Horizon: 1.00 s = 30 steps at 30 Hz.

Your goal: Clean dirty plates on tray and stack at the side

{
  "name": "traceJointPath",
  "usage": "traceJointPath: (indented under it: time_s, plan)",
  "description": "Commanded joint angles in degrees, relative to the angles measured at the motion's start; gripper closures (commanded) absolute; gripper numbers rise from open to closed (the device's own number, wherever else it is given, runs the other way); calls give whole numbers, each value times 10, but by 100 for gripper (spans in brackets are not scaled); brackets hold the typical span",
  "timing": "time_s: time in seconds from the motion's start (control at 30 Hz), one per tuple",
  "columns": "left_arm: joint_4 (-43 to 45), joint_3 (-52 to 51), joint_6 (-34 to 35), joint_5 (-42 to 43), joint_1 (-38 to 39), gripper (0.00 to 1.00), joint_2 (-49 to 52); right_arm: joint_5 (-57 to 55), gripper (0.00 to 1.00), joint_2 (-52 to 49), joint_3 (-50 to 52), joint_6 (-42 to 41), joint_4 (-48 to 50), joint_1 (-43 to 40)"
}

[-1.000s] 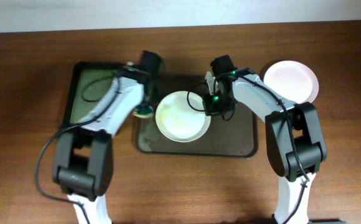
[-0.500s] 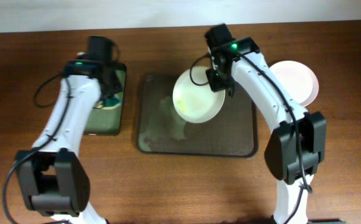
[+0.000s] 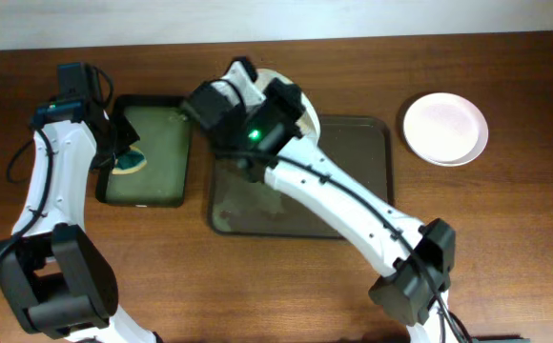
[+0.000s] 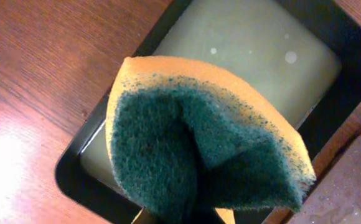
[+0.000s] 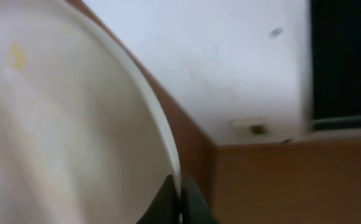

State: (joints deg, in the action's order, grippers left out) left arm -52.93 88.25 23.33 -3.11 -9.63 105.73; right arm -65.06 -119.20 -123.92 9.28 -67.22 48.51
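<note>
Right tool [image 5: 179,200] pinches the rim of a round white shallow plate [image 5: 62,124], tilted above the far edge of the dark brown rectangular tray [image 3: 358,152], while left tool [image 3: 119,151] clamps a yellow-green sponge [image 4: 193,149] well apart, and such a thin edge grip could let the plate slip!

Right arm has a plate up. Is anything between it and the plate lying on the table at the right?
Nothing visible does. Between the held plate and the white plate on the table there is only the far right corner of the brown tray and bare wooden table.
</note>
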Motion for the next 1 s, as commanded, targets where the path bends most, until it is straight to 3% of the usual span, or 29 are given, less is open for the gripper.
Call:
traceJointPath:
  time_s: [0.0, 0.27, 0.4, 0.43, 0.53, 0.73, 0.83, 0.97]
  plan:
    - [5, -12, -11, 8, -3, 100, -6, -77, 96, 15, -10, 102, 20, 20]
    - [6, -12, -11, 9, -3, 100, -6, -76, 96, 15, -10, 115, 28, 28]
    - [6, -12, -11, 8, -3, 100, -6, 0, 96, 15, -10, 39, 29, 15]
    - [6, -12, -11, 8, -3, 100, -6, 42, 96, 15, -8, 13, 29, 7]
    - [5, -12, -11, 9, -3, 100, -6, 313, 96, 12, 11, 3, 21, -49]
    - [5, -12, -12, 24, -3, 100, -6, 684, 96, 3, 11, -68, -10, -200]
    - [7, -12, -25, 67, -2, 100, -6, 778, 96, -18, 11, -68, -39, -277]
    - [31, -12, -111, 193, 7, 100, -6, 827, 96, -61, 19, -68, -82, -332]
